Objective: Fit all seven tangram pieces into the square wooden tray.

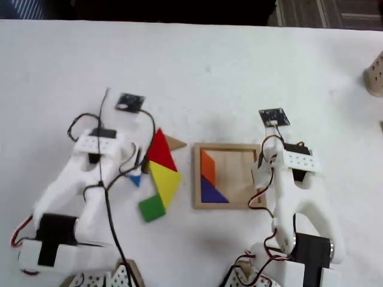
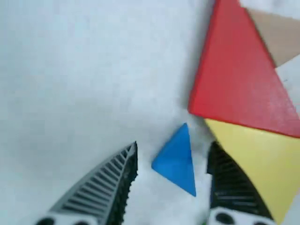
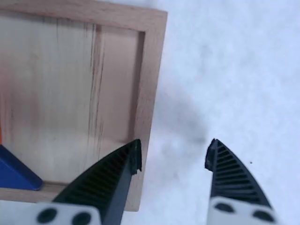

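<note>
White table top [image 1: 239, 72] carries all the parts. The square wooden tray [image 1: 226, 147] serves as the reference for location.

**Left arm.** The left gripper [image 2: 173, 152] is spread open, with one finger on each side of the small blue triangle [image 2: 177, 159]. It does not grip the piece. This piece lies on the left-arm side of the tray, beyond the other loose pieces.

- Risk: the black finger stands just beside the large yellow triangle [image 2: 262, 168]. Closing may catch or push that piece.
- Risk: the blue triangle narrows to a point. It may pivot or squirt out from between the closing fingers.

**Right arm.** The right gripper [image 3: 173, 152] is also open and holds nothing. It straddles a tray wall near one corner.

- Risk: closing or descending here may drag the tray and disturb the orange piece [image 1: 207, 166] and the dark blue triangle [image 1: 210, 191] inside it.

**Other loose pieces.** A green square [image 1: 152, 208], a large red triangle [image 1: 160, 150] and a tan wooden triangle [image 1: 175, 142] lie between the blue triangle and the tray.

**Limits of view.**

- The right arm covers part of the tray rim in the high view.
- The frame edge crops the tan triangle in the left wrist view.
- The exact shape of the orange piece is unclear.
- Finger contact with the table cannot be determined.
</note>
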Action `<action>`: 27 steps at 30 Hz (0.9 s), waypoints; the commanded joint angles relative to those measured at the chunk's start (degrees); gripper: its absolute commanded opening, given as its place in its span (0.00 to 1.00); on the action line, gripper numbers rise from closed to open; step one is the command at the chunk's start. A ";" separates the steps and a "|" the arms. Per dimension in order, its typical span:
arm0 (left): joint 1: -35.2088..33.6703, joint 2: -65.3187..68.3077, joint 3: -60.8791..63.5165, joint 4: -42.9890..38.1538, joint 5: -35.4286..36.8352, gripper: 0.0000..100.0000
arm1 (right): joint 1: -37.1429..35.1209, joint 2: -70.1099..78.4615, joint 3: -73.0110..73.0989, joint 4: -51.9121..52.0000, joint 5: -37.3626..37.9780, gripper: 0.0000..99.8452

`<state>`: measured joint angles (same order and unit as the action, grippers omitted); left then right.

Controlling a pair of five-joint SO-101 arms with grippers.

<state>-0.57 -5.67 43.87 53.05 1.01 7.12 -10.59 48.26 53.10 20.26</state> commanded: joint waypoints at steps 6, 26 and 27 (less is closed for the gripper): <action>-0.13 -7.43 5.27 -0.18 0.53 0.27 | 0.48 0.66 -2.02 -0.22 0.09 0.22; 1.10 4.35 -3.43 1.85 5.01 0.10 | 0.66 0.66 -2.02 -0.22 0.09 0.22; 1.10 4.35 -3.43 1.85 5.01 0.10 | 0.66 0.66 -2.02 -0.22 0.09 0.22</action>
<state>0.13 -1.63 42.29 55.25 5.14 7.12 -10.59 48.26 53.10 20.26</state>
